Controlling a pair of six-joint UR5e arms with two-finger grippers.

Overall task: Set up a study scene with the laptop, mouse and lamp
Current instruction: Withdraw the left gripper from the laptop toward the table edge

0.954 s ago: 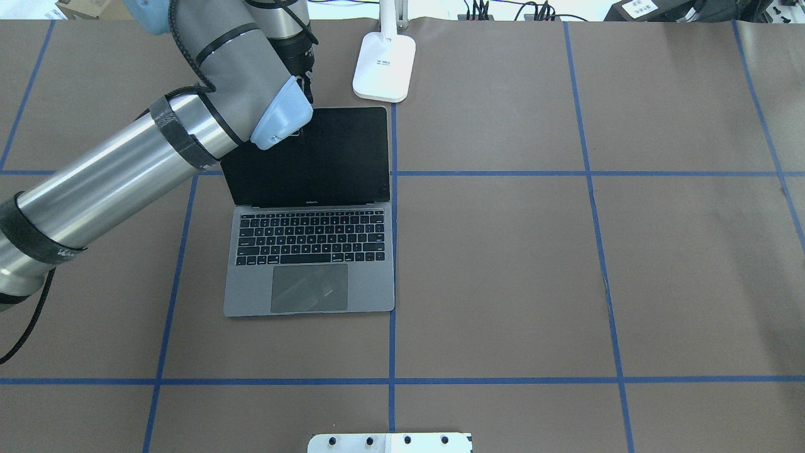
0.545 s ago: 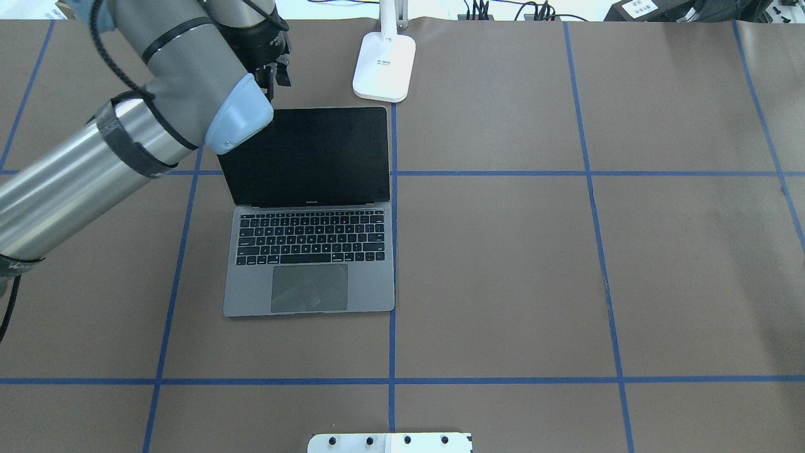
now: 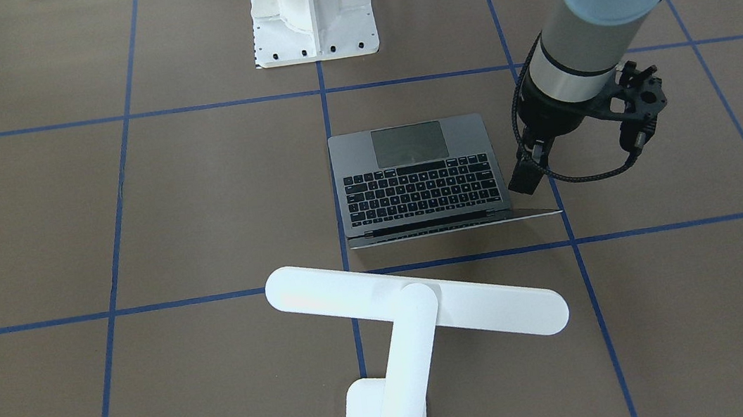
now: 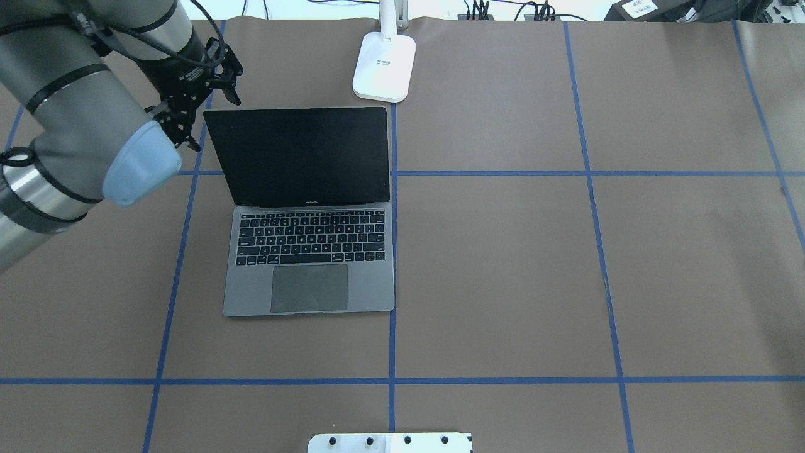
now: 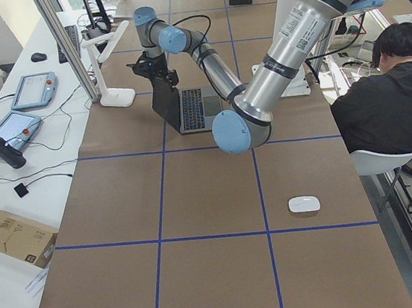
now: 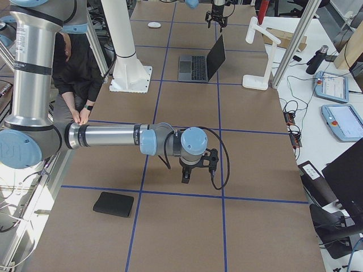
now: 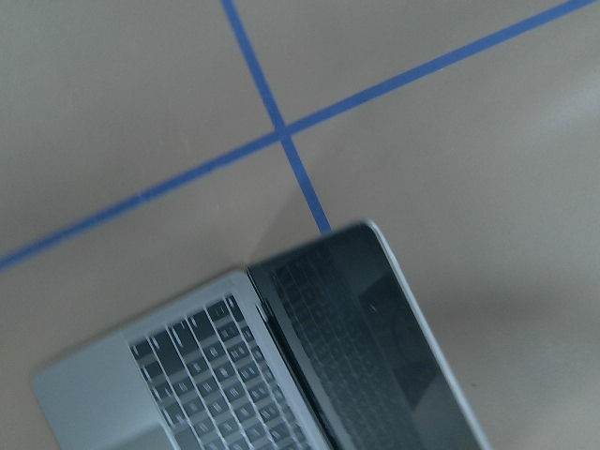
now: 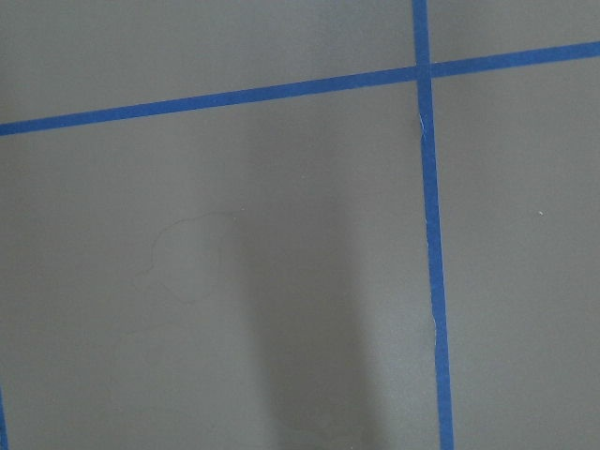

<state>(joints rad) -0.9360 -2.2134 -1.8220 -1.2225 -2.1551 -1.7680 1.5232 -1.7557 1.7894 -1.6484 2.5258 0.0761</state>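
The laptop [image 4: 308, 251] stands open left of the table's middle, its dark screen upright; it also shows in the front view [image 3: 421, 181] and the left wrist view [image 7: 281, 356]. The lamp [image 4: 384, 60] stands behind it at the far edge, its bar head [image 3: 418, 300] above the table. The mouse [image 5: 304, 204] lies on the robot's far left, apart from everything. My left gripper [image 4: 181, 129] hovers by the screen's upper left corner, clear of it, and its fingers [image 3: 525, 179] are open and empty. My right gripper [image 6: 190, 173] hangs low over bare table; it is open and empty.
A black mat [image 6: 113, 204] lies near the table's end on the robot's right. The white bolted pedestal [image 3: 312, 10] stands at the robot's side of the table. A seated person [image 5: 387, 94] is beside the table. Blue tape lines grid the brown surface.
My left arm has swung left, away from the top edge of the laptop screen, to beyond its left corner. The screen now shows whole. The laptop and lamp have not moved.
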